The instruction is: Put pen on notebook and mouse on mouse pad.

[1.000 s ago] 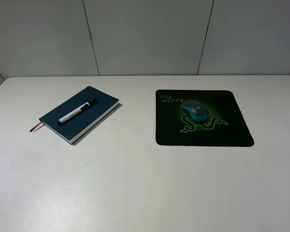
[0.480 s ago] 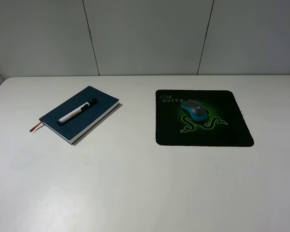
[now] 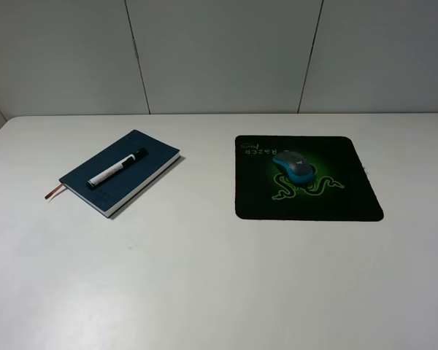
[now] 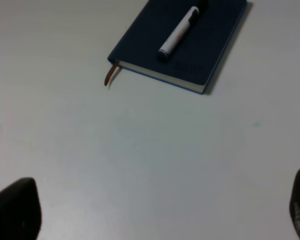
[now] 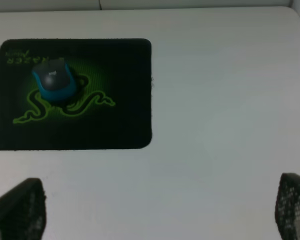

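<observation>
The white pen [image 3: 117,168] with its black cap lies diagonally on top of the navy notebook [image 3: 114,189] at the left of the table. At the right, the teal-sided mouse [image 3: 293,165] rests on the black mouse pad [image 3: 350,197], over its green emblem. In the left wrist view the pen [image 4: 179,33] and notebook [image 4: 212,47] lie well ahead of my left gripper [image 4: 157,215], which is open and empty. My right gripper [image 5: 155,210] is also open and empty, well short of the mouse [image 5: 54,80] and pad [image 5: 120,65]. Neither gripper shows in the exterior view.
A reddish-brown ribbon [image 4: 110,75] sticks out of the notebook's near corner. The white table [image 3: 204,277] runs back to a grey panelled wall [image 3: 219,51]. Only the dark fingertips [image 4: 15,210] [image 5: 292,205] show at the wrist views' corners.
</observation>
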Controlling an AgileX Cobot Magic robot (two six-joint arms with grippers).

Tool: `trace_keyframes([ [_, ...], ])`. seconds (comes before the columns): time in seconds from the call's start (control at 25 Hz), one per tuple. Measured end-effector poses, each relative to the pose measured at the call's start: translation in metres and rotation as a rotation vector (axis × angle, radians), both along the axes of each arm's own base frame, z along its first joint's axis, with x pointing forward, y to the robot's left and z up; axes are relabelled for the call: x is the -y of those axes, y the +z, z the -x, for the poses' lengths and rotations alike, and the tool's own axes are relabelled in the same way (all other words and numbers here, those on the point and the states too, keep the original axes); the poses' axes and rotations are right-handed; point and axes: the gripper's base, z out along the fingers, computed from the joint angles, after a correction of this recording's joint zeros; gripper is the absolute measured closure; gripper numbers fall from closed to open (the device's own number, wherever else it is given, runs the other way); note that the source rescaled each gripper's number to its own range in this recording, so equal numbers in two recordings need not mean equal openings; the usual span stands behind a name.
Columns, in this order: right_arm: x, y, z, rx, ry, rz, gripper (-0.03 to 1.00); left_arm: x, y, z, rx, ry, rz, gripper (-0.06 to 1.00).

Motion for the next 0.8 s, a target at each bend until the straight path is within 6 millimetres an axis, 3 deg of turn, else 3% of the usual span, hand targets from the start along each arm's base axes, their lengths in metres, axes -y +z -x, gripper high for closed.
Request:
trace_keyframes([
  [0.8,-0.0004,0.0,0.0,0.0,0.001,-0.008,-0.03,0.0001,0.0,0.0,0.0,-0.001,0.001,-0.06],
])
